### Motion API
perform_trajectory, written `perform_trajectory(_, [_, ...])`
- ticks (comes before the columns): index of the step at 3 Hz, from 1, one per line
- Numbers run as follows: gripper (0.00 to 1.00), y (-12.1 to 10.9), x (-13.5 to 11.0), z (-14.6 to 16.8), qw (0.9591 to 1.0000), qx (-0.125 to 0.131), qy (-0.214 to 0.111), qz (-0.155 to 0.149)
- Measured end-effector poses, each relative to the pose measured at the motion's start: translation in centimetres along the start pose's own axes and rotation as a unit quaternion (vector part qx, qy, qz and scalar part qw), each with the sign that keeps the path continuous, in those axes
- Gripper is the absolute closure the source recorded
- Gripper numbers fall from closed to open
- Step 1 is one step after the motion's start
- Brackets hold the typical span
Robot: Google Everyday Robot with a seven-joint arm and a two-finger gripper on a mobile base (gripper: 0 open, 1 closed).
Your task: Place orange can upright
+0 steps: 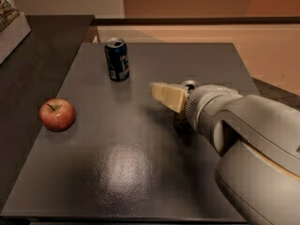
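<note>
The orange can stands upright on the dark table, mostly hidden behind my arm. Only its silver top [190,84] and a dark strip of its lower side show. My gripper [161,95] is at the middle of the table, just left of the can and pointing left. Its beige fingers [171,97] stand apart from the can and hold nothing. The grey arm fills the lower right of the view.
A dark blue can [117,60] stands upright at the back left of the table [122,172]. A red apple [57,114] lies near the left edge. A darker counter [37,69] adjoins on the left, with a box at its far corner.
</note>
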State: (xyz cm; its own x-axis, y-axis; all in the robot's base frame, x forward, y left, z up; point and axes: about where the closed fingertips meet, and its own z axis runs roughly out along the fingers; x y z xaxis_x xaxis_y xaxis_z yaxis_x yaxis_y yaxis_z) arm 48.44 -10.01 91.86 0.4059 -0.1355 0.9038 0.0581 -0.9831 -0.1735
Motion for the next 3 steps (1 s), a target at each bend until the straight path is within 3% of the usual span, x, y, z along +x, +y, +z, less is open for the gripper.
perform_trajectory(3, [0.0, -0.6, -1.8, 2.1, 0.9968, 0.073, -0.011, -0.029])
